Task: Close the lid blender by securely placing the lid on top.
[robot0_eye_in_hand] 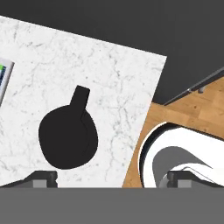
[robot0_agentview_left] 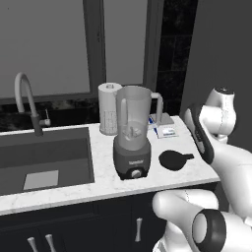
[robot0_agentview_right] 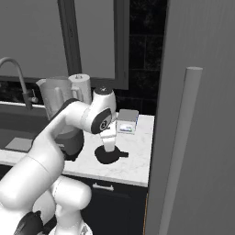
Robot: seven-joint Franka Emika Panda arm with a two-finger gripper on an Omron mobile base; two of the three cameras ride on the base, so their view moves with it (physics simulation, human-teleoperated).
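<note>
Gripper [robot0_eye_in_hand: 113, 178]: jaws spread wide, empty, poised above the lid, apart from it. Lid [robot0_agentview_left: 174, 160]: flat black disc with tab, lying on the marble counter [robot0_agentview_left: 98, 184] just right of the blender. Blender [robot0_agentview_left: 132, 133]: clear jar, mouth uncovered, upright on dark base. Paper-towel roll [robot0_agentview_left: 107, 107]: just behind the blender. Sink [robot0_agentview_left: 44, 157]: left of the blender.

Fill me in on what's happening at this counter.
A white robot arm is working on capping the blender, whose jar stands open. The black lid lies flat on the marble counter to the blender's right. The tool hangs over the lid, jaws wide open, holding nothing.
</note>
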